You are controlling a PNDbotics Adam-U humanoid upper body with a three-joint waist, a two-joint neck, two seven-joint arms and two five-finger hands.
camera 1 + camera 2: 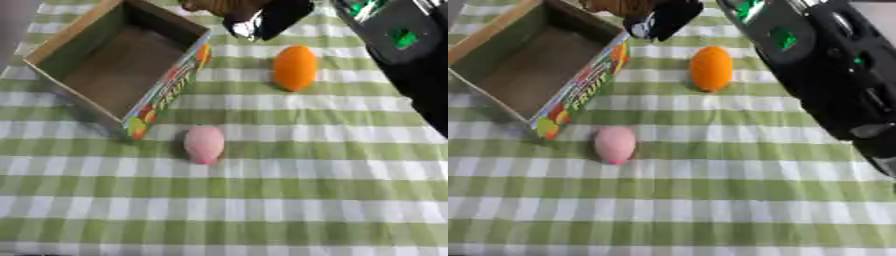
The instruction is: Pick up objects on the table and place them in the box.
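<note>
1. My right hand point(658, 20) was clamped on a brownish object point(619, 6) at the box's point(61, 42) far corner, ready to drop in.
2. The orange fruit point(295, 67) and pink fruit point(204, 144) lay on the desk point(306, 200), awaiting collection.
3. My left hand was out of sight.

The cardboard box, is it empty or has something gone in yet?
Empty: the box shows only its bare brown floor; the orange fruit and pink fruit lie outside.

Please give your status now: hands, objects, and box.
Right hand at far edge beside box, holding brown thing. Left hand not visible. Orange object and pink object on table. Box empty.
</note>
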